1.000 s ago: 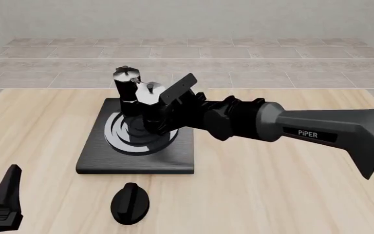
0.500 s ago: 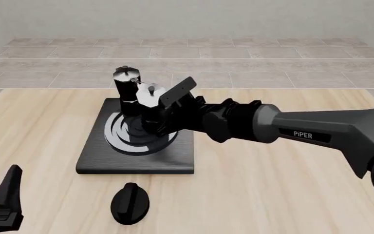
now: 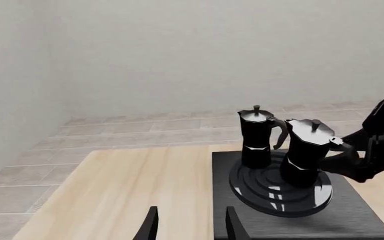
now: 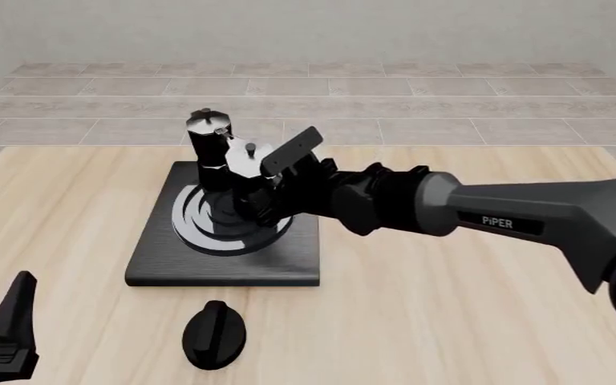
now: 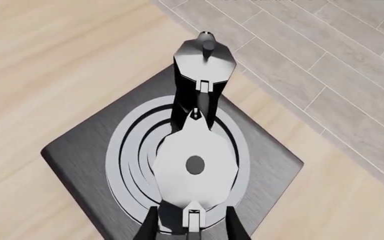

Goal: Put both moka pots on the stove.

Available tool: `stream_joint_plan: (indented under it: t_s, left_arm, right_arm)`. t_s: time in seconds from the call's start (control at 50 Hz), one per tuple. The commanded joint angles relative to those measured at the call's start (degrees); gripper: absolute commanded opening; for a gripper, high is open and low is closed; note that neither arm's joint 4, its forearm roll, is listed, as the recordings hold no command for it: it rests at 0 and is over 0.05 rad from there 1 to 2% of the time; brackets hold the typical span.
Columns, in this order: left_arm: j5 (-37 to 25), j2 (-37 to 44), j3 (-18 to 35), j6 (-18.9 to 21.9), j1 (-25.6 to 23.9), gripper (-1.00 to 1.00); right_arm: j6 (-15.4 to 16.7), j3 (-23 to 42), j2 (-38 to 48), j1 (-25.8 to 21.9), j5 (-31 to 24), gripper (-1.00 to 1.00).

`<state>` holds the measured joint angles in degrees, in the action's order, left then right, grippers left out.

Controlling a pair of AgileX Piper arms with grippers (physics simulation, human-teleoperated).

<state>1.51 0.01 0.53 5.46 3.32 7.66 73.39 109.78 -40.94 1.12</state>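
two moka pots on the stove burner

nearest us, our left claw [image 4: 3, 341] hangs parted over the worktop [image 4: 447, 305]. our right claw [image 4: 270, 192] is open around the handle of the near moka pot [image 4: 246, 164] on the stove [image 4: 222, 233]; the far moka pot [image 4: 208, 148], silver-lidded, black-faceted, stands just behind.

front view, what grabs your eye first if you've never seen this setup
The long right arm reaching in from the right, its right gripper at the near moka pot on the stove. That pot stands on the ring burner close beside the far moka pot. Nearer the camera, a black oval knob lies alone on the table.
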Motion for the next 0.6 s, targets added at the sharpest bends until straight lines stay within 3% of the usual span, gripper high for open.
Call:
stream_joint_plan:
  t_s: [0.02, 0.12, 0.6]
  left_arm:
    - [0.0, 0.0, 0.0, 0.1, 0.0, 1.0]
    - [-0.1, 0.0, 0.1, 0.1, 0.0, 1.0]
    - [-0.2, 0.0, 0.0, 0.6, -0.3, 1.0]
  right_arm:
    - [0.7, -0.4, -1.1, -0.1, -0.3, 1.0]
    - [3.5, -1.7, -3.6, 0.2, -0.8, 1.0]
    - [8.8, -4.5, -19.7, -2.2, -10.1, 1.0]
